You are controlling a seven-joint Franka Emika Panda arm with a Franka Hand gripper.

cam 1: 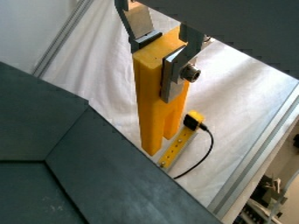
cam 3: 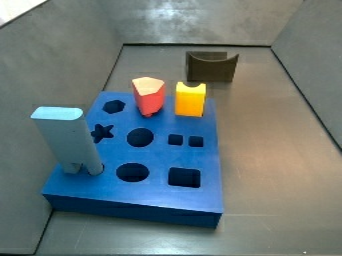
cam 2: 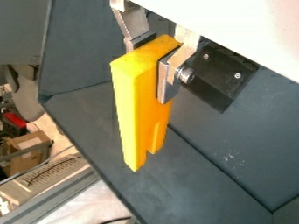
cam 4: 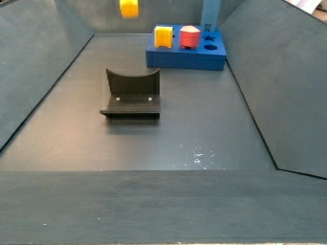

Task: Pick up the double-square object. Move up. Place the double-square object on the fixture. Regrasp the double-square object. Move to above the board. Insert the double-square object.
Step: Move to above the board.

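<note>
Claw: clenched on the double-square object, silver finger plates pressed against two opposite faces near its upper end, seen in both wrist views; raised high above the board.
Double-square object: long orange-yellow block, hung at a slant from the claw, notched end pointed down, clear of the floor; in a side view only its lower tip showed at the top edge, up above and behind the board.
Board: thick blue slab with star, hexagon, round and square holes, flat on the dark floor.
On the board: short yellow-orange block and red peg side by side at the far edge; tall pale-blue block upright at a near corner.
Fixture: small dark cradle, stood apart from the board, nothing in it.
</note>
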